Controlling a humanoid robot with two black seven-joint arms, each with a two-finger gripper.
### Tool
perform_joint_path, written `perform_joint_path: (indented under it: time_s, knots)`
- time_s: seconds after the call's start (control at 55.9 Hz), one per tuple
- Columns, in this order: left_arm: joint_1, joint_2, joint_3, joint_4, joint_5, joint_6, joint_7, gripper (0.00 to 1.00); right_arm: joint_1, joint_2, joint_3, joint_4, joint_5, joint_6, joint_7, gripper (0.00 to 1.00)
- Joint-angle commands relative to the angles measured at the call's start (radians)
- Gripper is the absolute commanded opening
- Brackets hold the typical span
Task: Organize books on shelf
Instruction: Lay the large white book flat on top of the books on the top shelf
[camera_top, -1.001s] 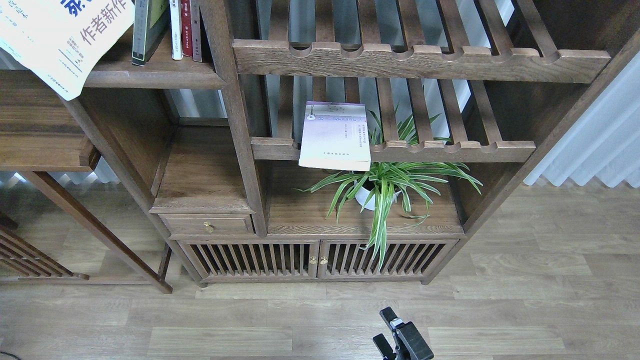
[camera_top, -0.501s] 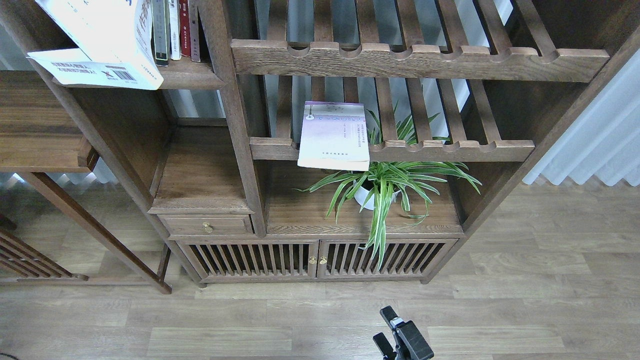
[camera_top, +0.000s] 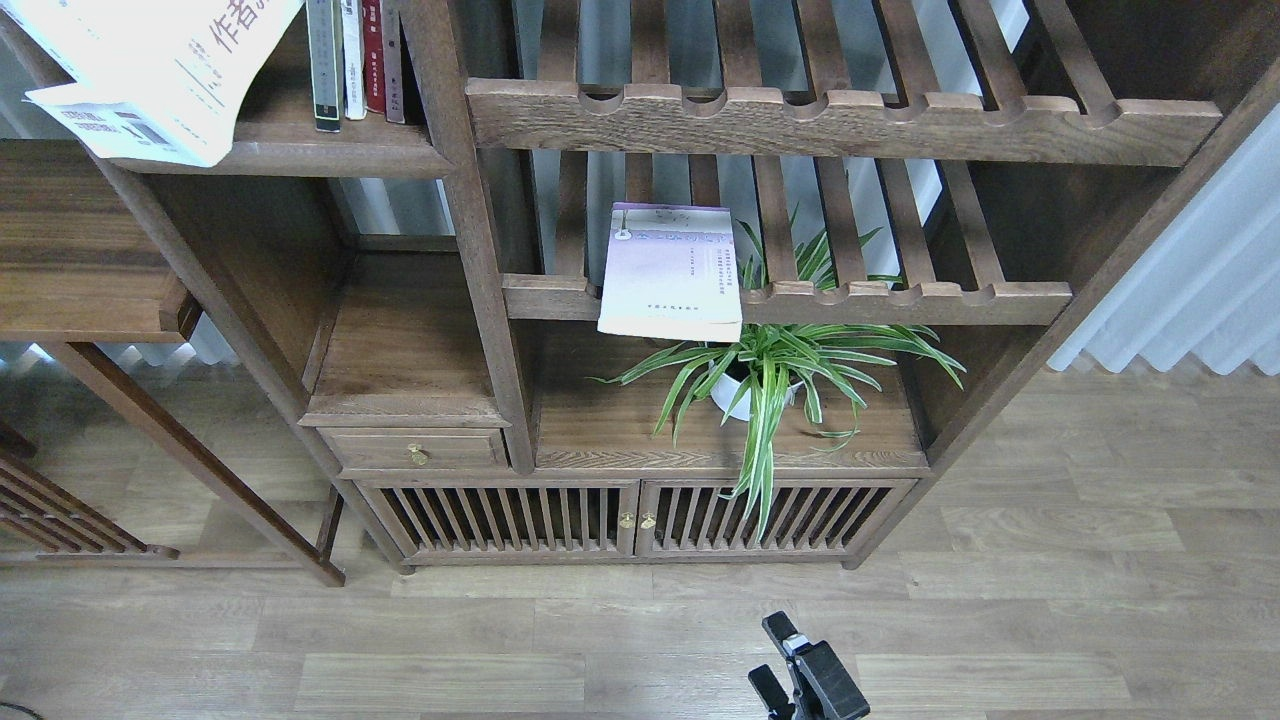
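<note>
The large white book with Chinese print hangs tilted at the top left, its lower corner over the left end of the dark wooden shelf. Whatever holds it is out of view. A dark-edged book stands upright on that shelf beside thin white, red and dark spines. The pale lavender-white book lies flat on the lower slatted rack, overhanging its front rail. My right gripper is low over the floor, far from all the books, open and empty. My left gripper is not in view.
A spider plant in a white pot stands under the lavender book. Slatted racks with notched rails fill the right of the bookcase. A small drawer and slatted cabinet doors sit below. A curtain hangs at right.
The white book swung in against the upright books, then moved back left and tilted. The dark-edged book went from leaning to upright. The right gripper and the lavender book stayed put.
</note>
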Motion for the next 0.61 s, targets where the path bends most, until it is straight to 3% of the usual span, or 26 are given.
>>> perform_joint_path:
  time_s: [0.0, 0.161, 0.375, 0.59]
  knots:
    - [-0.008, -0.058, -0.006, 0.028, 0.029, 0.000, 0.000, 0.15, -0.001, -0.002, 0.000, 0.001, 0.000, 0.000, 0.000, 0.99]
    - [-0.039, -0.101, -0.008, 0.045, 0.070, 0.000, 0.000, 0.15, 0.002, 0.000, -0.004, 0.001, 0.000, 0.000, 0.000, 0.99]
    - [-0.123, -0.135, 0.000, 0.157, 0.210, 0.000, 0.000, 0.15, 0.002, 0.003, -0.004, 0.001, 0.000, 0.000, 0.000, 0.99]
    - [-0.154, -0.241, 0.004, 0.200, 0.268, 0.000, 0.000, 0.15, -0.004, 0.003, -0.004, 0.001, 0.000, 0.000, 0.000, 0.99]
